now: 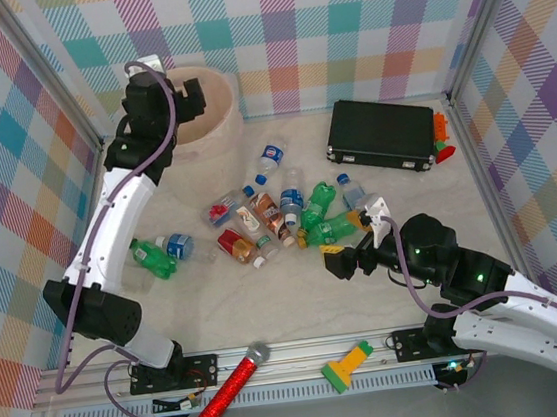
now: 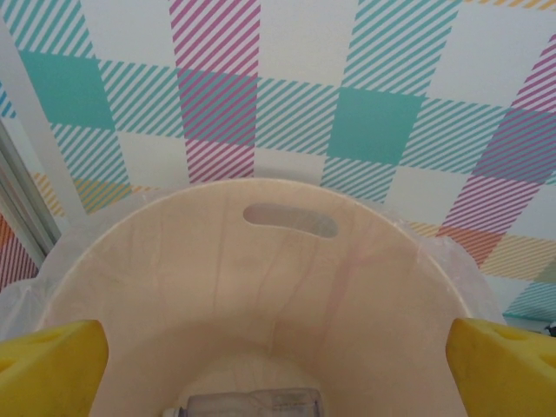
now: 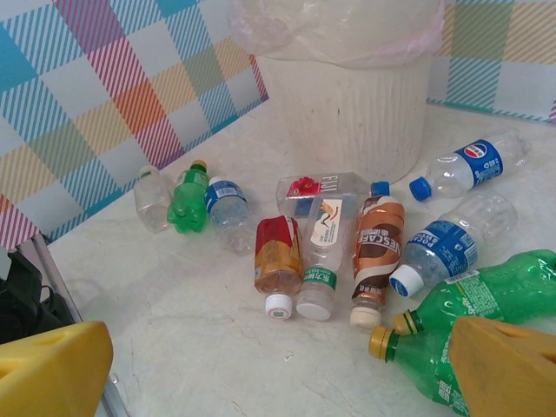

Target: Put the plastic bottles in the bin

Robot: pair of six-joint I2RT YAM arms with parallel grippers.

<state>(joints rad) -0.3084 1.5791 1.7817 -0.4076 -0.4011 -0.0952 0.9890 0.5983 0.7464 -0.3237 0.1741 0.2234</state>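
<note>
- Overhead, the left gripper point(image 2: 278, 369) hangs above the bin point(image 1: 224, 124) at the far left of the table point(image 1: 300, 307).
- Its yellow fingers point(image 2: 52, 369) stand wide apart with nothing between them.
- One clear bottle point(image 2: 254, 403) lies on the bin's floor, straight below that gripper.
- The other bottles point(image 1: 280, 218) lie loose on the table, mid-field, between the bin and the right arm.
- A Pepsi bottle point(image 3: 473, 165) lies nearest the bin, just beside its wall.
- A green bottle point(image 1: 151, 258) and a blue-labelled one point(image 1: 177, 245) lie apart, left of the heap.
- The right gripper point(image 3: 278, 365) is well above the table at the heap's right edge, jaws wide, holding nothing.
- Two green bottles point(image 3: 486, 295) lie just beside its right finger point(image 3: 508, 365).
- A black case point(image 1: 381, 134) lies at the far right.
- A red microphone point(image 1: 229, 390) and a green-and-yellow tool point(image 1: 345, 367) rest on the near rail.
</note>
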